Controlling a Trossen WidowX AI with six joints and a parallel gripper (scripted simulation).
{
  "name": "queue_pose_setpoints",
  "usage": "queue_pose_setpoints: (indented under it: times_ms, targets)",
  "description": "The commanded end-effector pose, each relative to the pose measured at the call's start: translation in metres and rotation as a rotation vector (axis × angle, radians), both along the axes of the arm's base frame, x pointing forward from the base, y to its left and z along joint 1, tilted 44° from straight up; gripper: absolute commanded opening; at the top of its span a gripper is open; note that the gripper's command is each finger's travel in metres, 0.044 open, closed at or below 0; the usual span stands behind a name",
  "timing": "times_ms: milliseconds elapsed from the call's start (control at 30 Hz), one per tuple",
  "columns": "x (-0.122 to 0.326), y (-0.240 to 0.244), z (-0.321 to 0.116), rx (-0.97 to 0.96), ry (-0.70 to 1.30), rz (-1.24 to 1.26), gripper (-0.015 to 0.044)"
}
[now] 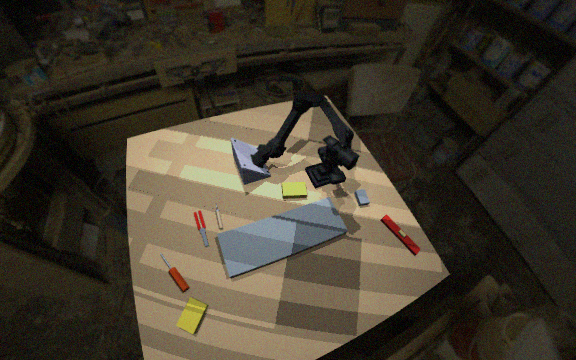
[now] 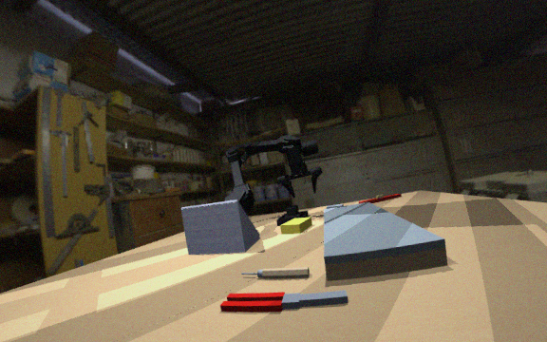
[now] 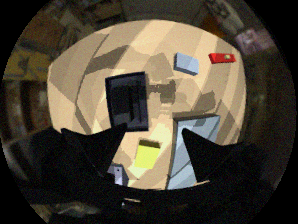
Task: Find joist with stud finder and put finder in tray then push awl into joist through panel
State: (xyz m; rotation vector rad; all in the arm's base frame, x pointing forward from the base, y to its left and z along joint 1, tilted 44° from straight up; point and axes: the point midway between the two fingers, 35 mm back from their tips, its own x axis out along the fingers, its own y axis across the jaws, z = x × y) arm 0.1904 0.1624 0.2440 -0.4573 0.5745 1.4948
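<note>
One gripper [image 1: 329,165] [image 2: 304,191] [image 3: 154,128], fingers spread wide, nothing between them, pointing down above the table.

Item, tray [image 1: 313,181] [image 2: 280,220] [image 3: 108,102]: black, low-rimmed, beneath the gripper and off to one side of its fingertips. Contents: a dark shape [image 3: 131,107], probably the stud finder, though black on black leaves its outline uncertain. Deposit: likely complete.

Item, floor panel [image 1: 283,240] [image 2: 373,233]: blue-grey, on the opposite side of the gripper from the tray. No hole discernible. Joist: not visible; whether its position is known, the pictures cannot tell.

Item, awl [image 1: 219,218] [image 2: 283,273]: pale handle, thin point, lying flat, well apart from the gripper, just beyond the panel's narrow end. Not yet picked up.

Outstanding, by judgement: withdrawal from the tray, travel to the awl, a secure upright grasp, then one straight push through the panel over the joist.
</note>
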Motion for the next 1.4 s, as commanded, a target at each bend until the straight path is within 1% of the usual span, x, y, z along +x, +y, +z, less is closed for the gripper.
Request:
queue_pose_setpoints:
  times_ms: [0,167,300,400,633,700,800,933,1067,1167,1233,1367]
  targets:
    - [0.032,-0.015,-0.018,-0.057,0.049,-0.081,0.0440]
    - [0.093,-0.058,-0.062,-0.147,0.216,-0.265,0.0440]
    - [0.129,-0.105,-0.106,-0.205,0.360,-0.405,0.0440]
    - [0.134,-0.126,-0.125,-0.269,0.422,-0.476,0.0440]
    - [0.150,-0.173,-0.170,-0.298,0.552,-0.581,0.0440]
    - [0.153,-0.194,-0.191,-0.306,0.611,-0.624,0.0440]
    - [0.153,-0.231,-0.231,-0.312,0.719,-0.697,0.0440]
    - [0.139,-0.277,-0.287,-0.309,0.867,-0.784,0.0440]
    - [0.111,-0.315,-0.344,-0.290,1.017,-0.859,0.0440]
    - [0.084,-0.334,-0.385,-0.267,1.123,-0.903,0.0440]
    - [0.077,-0.338,-0.394,-0.261,1.148,-0.913,0.0440]
    - [0.077,-0.338,-0.394,-0.261,1.148,-0.913,0.0440]
